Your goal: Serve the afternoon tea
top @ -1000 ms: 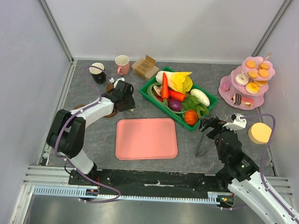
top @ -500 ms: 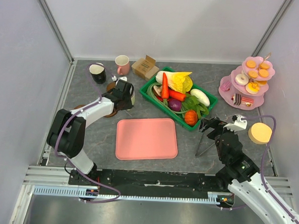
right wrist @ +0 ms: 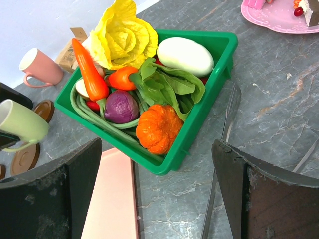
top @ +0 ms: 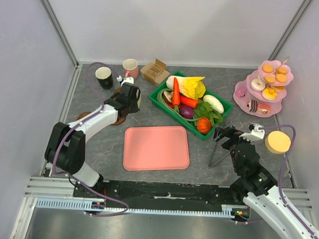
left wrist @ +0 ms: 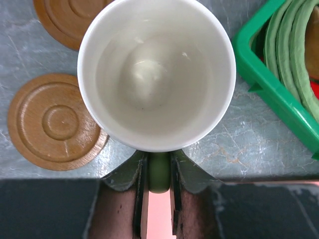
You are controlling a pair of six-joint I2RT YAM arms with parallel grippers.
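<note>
My left gripper [top: 129,98] is shut on the handle of the pale-green mug [left wrist: 157,74], whose white inside faces the left wrist camera. The mug [right wrist: 25,123] sits left of the green basket, above two brown coasters [left wrist: 57,122] [left wrist: 75,15]. A black mug [top: 104,77] and a pink mug [top: 131,69] stand at the back left. Donuts, orange biscuits and cake slices sit on the pink tiered stand [top: 263,105] at the back right. My right gripper [top: 222,134] [right wrist: 157,147] hangs open near the basket's front corner, holding nothing.
A pink tray [top: 155,147] lies in the middle front. The green basket [top: 223,109] holds toy vegetables. A small cardboard box [top: 154,71] stands behind it. Metal tongs [top: 219,152] lie by my right gripper, and a round yellow disc [top: 277,141] lies at the far right.
My left gripper has closed on the pale-green mug's handle and shifted slightly toward the back with it. The right arm has stayed in place.
</note>
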